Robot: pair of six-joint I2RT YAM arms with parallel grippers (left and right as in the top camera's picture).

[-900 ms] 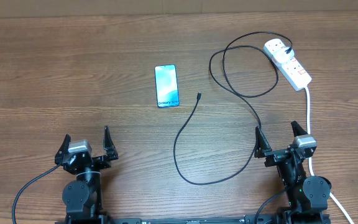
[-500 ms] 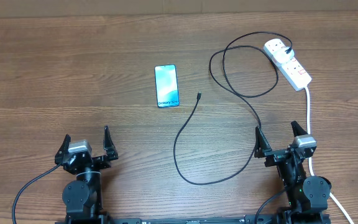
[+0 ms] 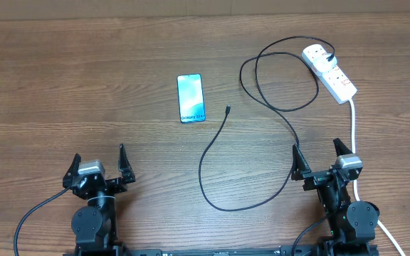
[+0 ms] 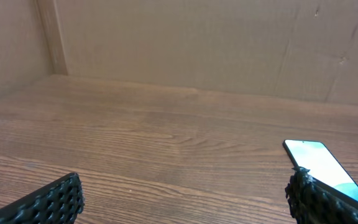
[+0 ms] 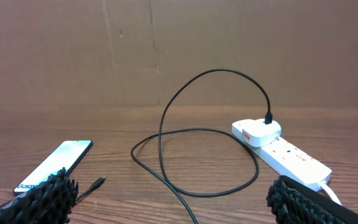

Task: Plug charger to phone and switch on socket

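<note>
The phone (image 3: 191, 98) lies flat at the table's middle, cyan screen up; it also shows in the left wrist view (image 4: 321, 163) and the right wrist view (image 5: 56, 165). The black charger cable (image 3: 262, 99) loops from the white socket strip (image 3: 329, 71) at the back right, and its tiny plug (image 3: 228, 109) lies free right of the phone. The plug (image 5: 97, 182) and strip (image 5: 278, 151) show in the right wrist view. My left gripper (image 3: 97, 167) is open and empty at the front left. My right gripper (image 3: 322, 160) is open and empty at the front right.
The strip's thick white cord (image 3: 353, 135) runs down the right side past my right arm. Cardboard walls (image 4: 185, 43) stand behind the table.
</note>
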